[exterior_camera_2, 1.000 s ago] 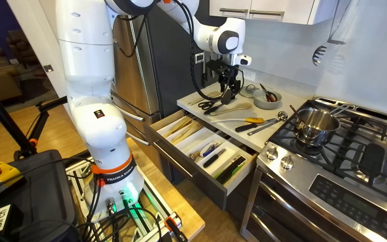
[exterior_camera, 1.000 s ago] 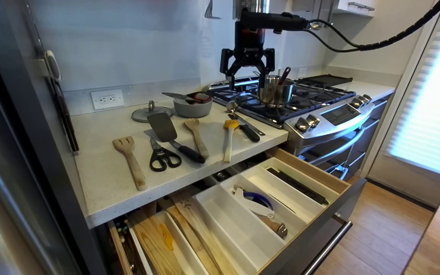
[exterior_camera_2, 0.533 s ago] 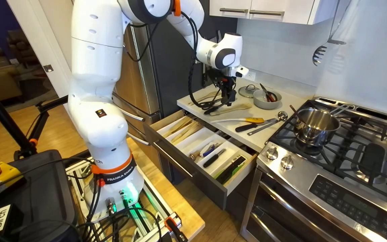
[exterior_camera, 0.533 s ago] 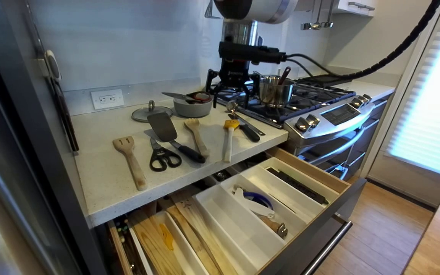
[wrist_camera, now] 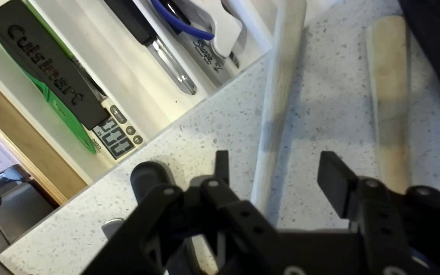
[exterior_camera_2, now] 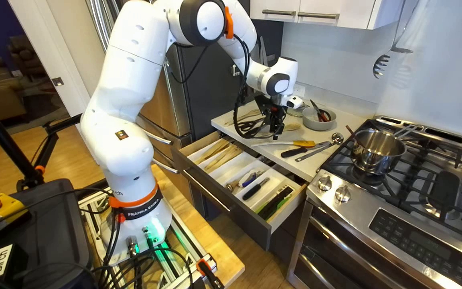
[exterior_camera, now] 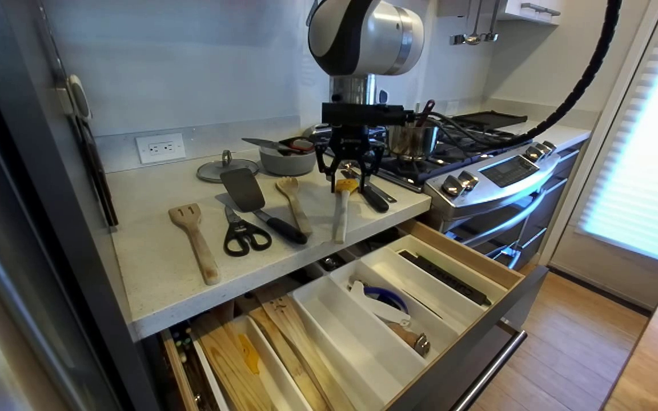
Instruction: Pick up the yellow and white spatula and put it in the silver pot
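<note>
Leftmost on the counter (exterior_camera: pixel 146 274), in an exterior view, a slotted wooden spatula (exterior_camera: pixel 199 245) lies flat, its head toward the back wall. Next comes a glass lid (exterior_camera: pixel 213 170), set farther back and partly hidden by a dark turner (exterior_camera: pixel 243 191). Black-handled scissors (exterior_camera: pixel 241 228) lie beside the turner, whose handle points to the counter's front edge. A grey pan (exterior_camera: pixel 288 164) stands to the right of the lid; a dark blade (exterior_camera: pixel 263 142) projects over its rim. A wooden utensil (exterior_camera: pixel 296 207) lies in front of the pan.

The yellow and white spatula (exterior_camera: pixel 342 220) follows, lying on the counter with its yellow end toward the back. In the wrist view its pale handle reaches past the counter's edge, over the pulled-out drawer (exterior_camera: pixel 477 342). The gripper (exterior_camera: pixel 347 185) hangs above this spatula, pointing down. Its fingers (wrist_camera: pixel 332 179) are spread; in the wrist view the handle appears in the gap between them, with counter surface visible on either side. Their height above the handle cannot be told.

Just right of the spatula lies a black-handled utensil (exterior_camera: pixel 374 201), alongside a metal scoop (exterior_camera_2: pixel 337 139). Farthest right, the silver pot (exterior_camera: pixel 414 142) stands upright on the stove (exterior_camera_2: pixel 353 214). A red-handled utensil (exterior_camera: pixel 426 112) leans inside it.
</note>
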`<action>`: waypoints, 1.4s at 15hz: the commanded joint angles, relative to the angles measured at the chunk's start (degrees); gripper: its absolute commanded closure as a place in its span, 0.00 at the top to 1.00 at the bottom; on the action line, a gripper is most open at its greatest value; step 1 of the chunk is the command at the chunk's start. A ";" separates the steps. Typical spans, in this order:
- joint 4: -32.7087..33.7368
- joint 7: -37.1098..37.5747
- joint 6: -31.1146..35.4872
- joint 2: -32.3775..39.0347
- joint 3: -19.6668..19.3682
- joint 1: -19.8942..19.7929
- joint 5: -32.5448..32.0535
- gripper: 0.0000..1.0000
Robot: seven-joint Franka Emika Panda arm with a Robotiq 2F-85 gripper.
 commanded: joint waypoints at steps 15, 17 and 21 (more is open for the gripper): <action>13.74 -0.51 -5.48 9.08 -2.81 1.60 1.30 0.03; 7.92 -1.08 2.49 3.73 -2.01 0.43 3.89 0.04; -2.59 -4.91 14.41 -6.60 0.24 -3.10 11.96 0.04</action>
